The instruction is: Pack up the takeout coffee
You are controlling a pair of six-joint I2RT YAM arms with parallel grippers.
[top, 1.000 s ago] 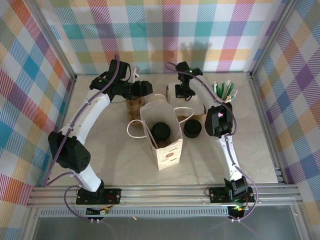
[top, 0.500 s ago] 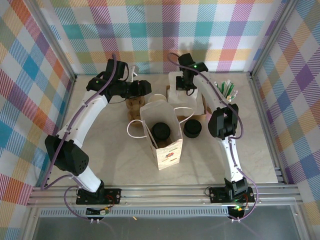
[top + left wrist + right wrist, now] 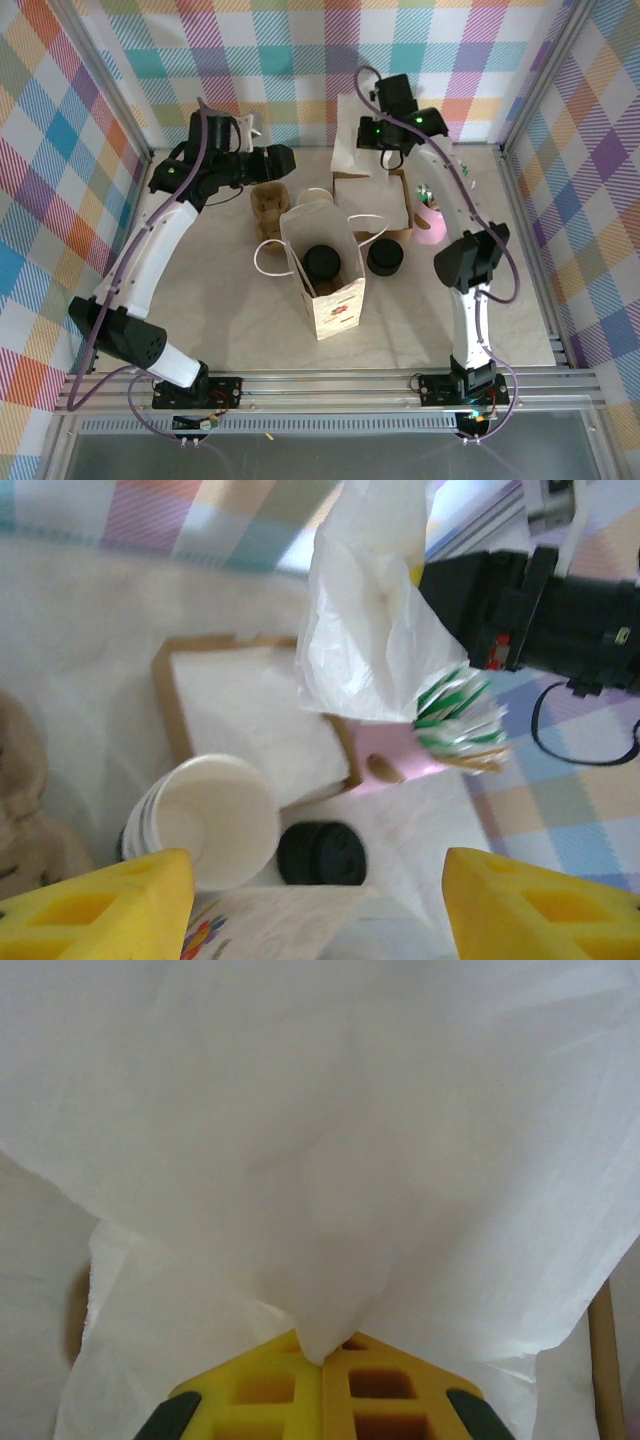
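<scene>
Small white paper cup with round black plastic lid (image 3: 322, 262) stands inside the open white paper bag (image 3: 337, 300), at the middle of your table.
At 1 o'clock from the bag, your right gripper (image 3: 322, 1353) is pinched together on a thin white paper napkin (image 3: 320, 1160), hanging above the brown cardboard tray (image 3: 168, 705). At 11 o'clock, your left gripper (image 3: 318, 900) hangs with fingers apart.

Cloth walls (image 3: 300, 60) in a pastel check of pink, blue, orange, green and purple close the back, left and right of the frame. Silver metal posts (image 3: 110, 92) slant down through the upper corners. The tabletop (image 3: 230, 320) is pale beige with faint marbling, evenly lit, with soft shadows. A slotted aluminium rail (image 3: 330, 385) crosses the bottom.
</scene>
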